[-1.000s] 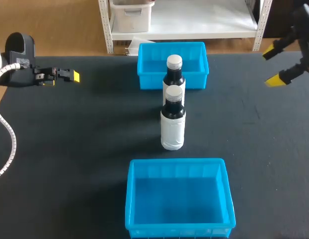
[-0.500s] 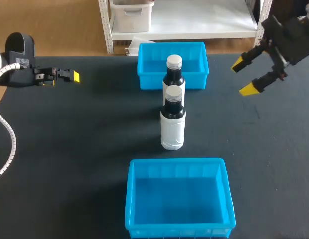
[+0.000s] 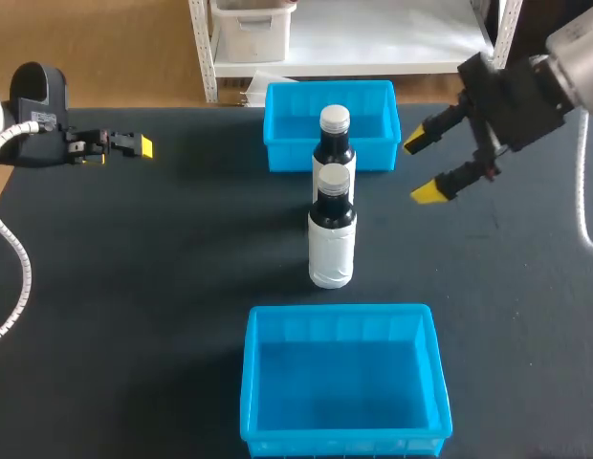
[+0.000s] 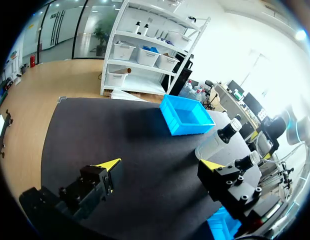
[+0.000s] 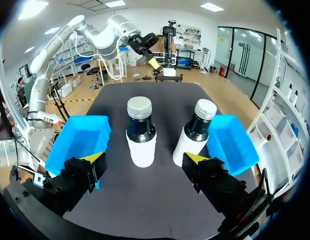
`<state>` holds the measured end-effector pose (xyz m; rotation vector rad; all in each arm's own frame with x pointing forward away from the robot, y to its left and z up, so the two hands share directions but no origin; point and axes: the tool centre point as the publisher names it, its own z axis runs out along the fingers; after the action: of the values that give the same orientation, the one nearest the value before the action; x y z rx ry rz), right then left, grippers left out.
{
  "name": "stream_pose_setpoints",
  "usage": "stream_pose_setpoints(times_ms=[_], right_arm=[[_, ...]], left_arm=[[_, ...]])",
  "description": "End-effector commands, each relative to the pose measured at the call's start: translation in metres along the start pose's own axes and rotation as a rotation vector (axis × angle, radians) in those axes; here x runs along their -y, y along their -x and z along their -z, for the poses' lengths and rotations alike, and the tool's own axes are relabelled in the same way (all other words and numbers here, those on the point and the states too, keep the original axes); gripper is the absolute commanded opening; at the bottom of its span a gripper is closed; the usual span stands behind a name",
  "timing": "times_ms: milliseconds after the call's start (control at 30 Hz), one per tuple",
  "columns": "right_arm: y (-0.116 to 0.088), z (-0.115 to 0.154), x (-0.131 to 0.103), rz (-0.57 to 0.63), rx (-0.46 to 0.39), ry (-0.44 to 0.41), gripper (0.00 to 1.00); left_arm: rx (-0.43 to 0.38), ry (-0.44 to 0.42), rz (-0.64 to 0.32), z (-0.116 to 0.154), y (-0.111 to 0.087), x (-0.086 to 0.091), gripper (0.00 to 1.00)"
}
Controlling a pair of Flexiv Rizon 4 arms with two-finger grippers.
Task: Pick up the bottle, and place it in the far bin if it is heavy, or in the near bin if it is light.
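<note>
Two bottles upright between far bin and near bin, outside both; left fingers and right fingers spread.

Flanks open, blocked fore and aft
Front bottle stands close before back bottle, itself by the far bin; near bin lies opposite; open table on both flanks.

We're standing in a robotics lab: a left yellow-tipped gripper and a right yellow-tipped gripper are hovering over a black table bearing a near blue plastic bin and a far blue plastic bin.
</note>
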<state>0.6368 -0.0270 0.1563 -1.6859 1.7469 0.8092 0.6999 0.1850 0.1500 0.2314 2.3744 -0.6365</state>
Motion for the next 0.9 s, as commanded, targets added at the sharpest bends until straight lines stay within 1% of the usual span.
stream_pose_setpoints(times_ms=[33,233,467,700,900], right_arm=[[0.005,-0.017,0.002,0.006,0.007,0.02,1.0],[0.011,-0.035,0.002,0.003,0.035,0.054,1.0],[0.018,-0.052,-0.002,-0.006,0.054,0.071,1.0],[0.021,-0.067,-0.004,-0.021,0.075,0.075,1.0],[0.02,-0.078,-0.005,-0.056,0.067,0.071,1.0]], left_arm=[[0.0,0.0,0.0,0.0,0.0,0.0,1.0],[0.0,0.0,0.0,0.0,0.0,0.0,1.0],[0.0,0.0,0.0,0.0,0.0,0.0,1.0],[0.0,0.0,0.0,0.0,0.0,0.0,1.0],[0.0,0.0,0.0,0.0,0.0,0.0,1.0]])
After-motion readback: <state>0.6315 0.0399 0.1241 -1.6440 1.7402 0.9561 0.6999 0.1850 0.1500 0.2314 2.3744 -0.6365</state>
